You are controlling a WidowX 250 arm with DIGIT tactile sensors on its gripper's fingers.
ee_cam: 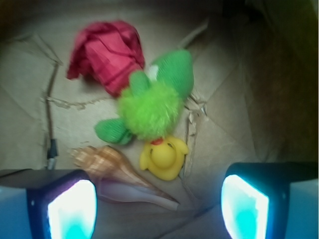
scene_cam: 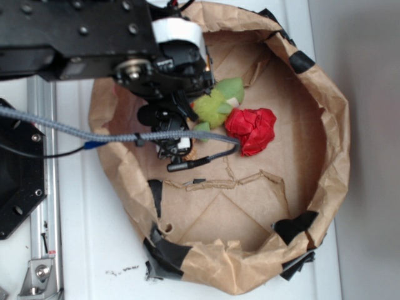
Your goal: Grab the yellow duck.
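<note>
In the wrist view the gripper (ee_cam: 158, 206) hangs with jaws spread wide and empty, the spiral seashell (ee_cam: 117, 174) just before the left finger. The yellow duck (ee_cam: 163, 158) lies just beyond, touching the green plush toy (ee_cam: 149, 102). Descend centred on the duck, keeping clear of these 2 neighbours; the red cloth (ee_cam: 107, 55) lies farthest.

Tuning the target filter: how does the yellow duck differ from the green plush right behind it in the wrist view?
Colour: the yellow duck is bright yellow with an orange beak; the green plush is lime green.
Surface: the duck looks smooth and glossy, the plush fuzzy.
Size: the duck is clearly smaller than the plush.
Position: the duck lies nearer the open gripper, the plush beyond it, against the red cloth.
Shared: both lie on the brown paper, touching each other.
</note>
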